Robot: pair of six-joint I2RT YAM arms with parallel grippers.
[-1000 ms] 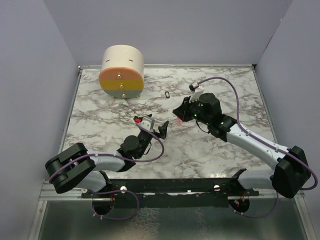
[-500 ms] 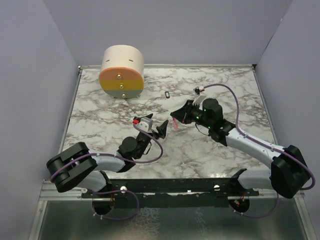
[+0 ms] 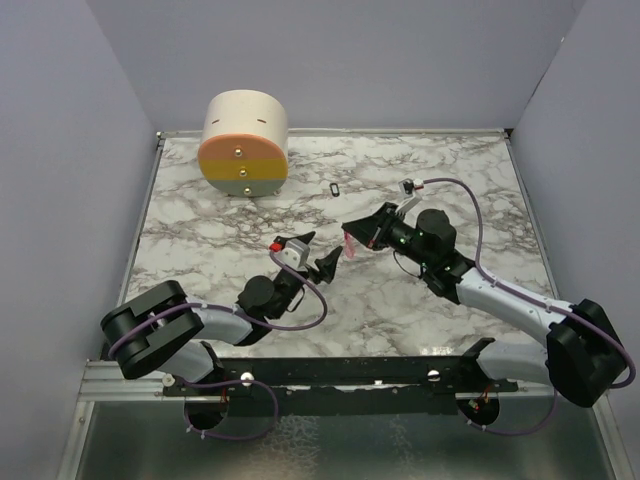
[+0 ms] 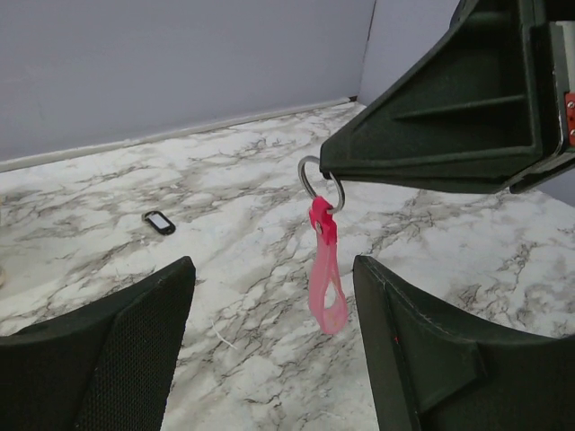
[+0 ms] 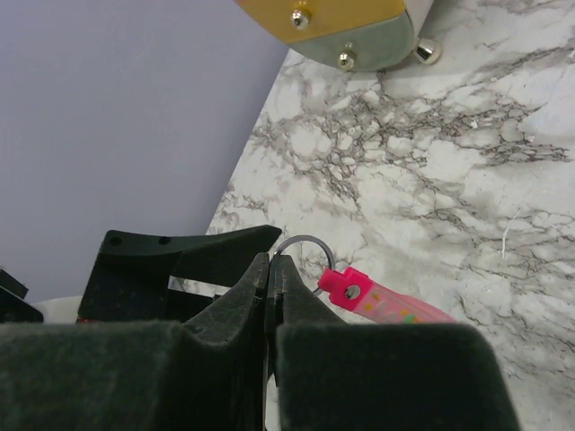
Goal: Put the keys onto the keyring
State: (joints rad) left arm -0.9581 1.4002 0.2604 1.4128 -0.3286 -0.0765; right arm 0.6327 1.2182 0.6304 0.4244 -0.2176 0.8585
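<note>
One slim pink strap (image 4: 325, 269) hangs by its wire ring (image 4: 303, 182) from my pinching right claw (image 5: 270, 265); left claw (image 4: 271, 268) spread. Off-centre closing could tug it loose.

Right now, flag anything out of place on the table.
Nothing is spilled or damaged. The black keyring lies alone on the table, held by nothing, while the pink strap dangles from a metal ring pinched in the shut right gripper, ahead of the open left gripper.
</note>
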